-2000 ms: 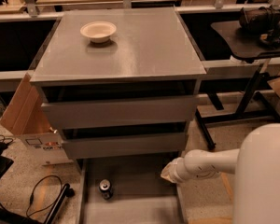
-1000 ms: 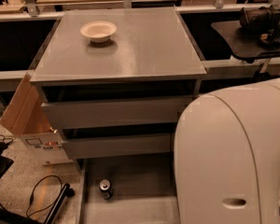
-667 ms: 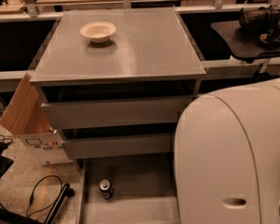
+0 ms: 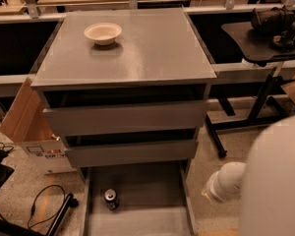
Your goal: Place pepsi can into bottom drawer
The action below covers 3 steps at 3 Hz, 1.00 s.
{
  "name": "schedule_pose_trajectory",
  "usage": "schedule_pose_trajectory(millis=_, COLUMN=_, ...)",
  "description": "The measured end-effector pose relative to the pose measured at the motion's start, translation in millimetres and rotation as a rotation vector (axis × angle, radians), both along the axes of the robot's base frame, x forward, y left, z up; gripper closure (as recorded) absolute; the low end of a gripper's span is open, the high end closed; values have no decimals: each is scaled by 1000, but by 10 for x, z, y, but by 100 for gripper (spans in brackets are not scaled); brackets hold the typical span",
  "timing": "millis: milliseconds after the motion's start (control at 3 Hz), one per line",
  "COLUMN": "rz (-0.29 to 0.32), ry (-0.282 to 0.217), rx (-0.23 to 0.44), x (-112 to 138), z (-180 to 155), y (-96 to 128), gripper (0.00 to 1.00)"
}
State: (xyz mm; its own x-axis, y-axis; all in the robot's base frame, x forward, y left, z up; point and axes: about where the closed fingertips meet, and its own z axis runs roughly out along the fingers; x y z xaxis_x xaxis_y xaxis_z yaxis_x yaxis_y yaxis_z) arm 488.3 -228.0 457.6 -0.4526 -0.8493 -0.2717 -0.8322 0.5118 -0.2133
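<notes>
The pepsi can point(image 4: 111, 198) stands upright inside the open bottom drawer point(image 4: 142, 215), near its left rear corner, below the two flat-fronted drawers. My gripper point(image 4: 209, 191) is at the tip of the white arm, low at the right, outside the drawer's right rail and apart from the can. It holds nothing that I can see. The arm's large white body point(image 4: 275, 181) fills the lower right corner.
A white bowl point(image 4: 103, 33) sits on the grey cabinet top point(image 4: 152, 48). A cardboard box point(image 4: 27, 122) leans at the cabinet's left, with black cables point(image 4: 44, 205) on the floor. A black table with gear point(image 4: 270, 33) stands at the right.
The arm's white body, which covered the right half of the view, has drawn back to the lower right corner. The can has stayed in the drawer.
</notes>
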Motion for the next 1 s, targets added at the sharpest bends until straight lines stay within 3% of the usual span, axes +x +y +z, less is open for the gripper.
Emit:
schedule_pose_trajectory(millis=333, rz=-83, ry=-58, rx=34, x=-208, z=243, y=-332, gripper=100)
schedule_pose_trajectory(millis=667, rz=-107, ry=-111, rx=39, x=-352, z=511, y=-523, gripper=100)
schedule_pose_trajectory(millis=1000, rz=-91, ry=-112, rx=-12, x=-485, z=618, y=-608, gripper=100)
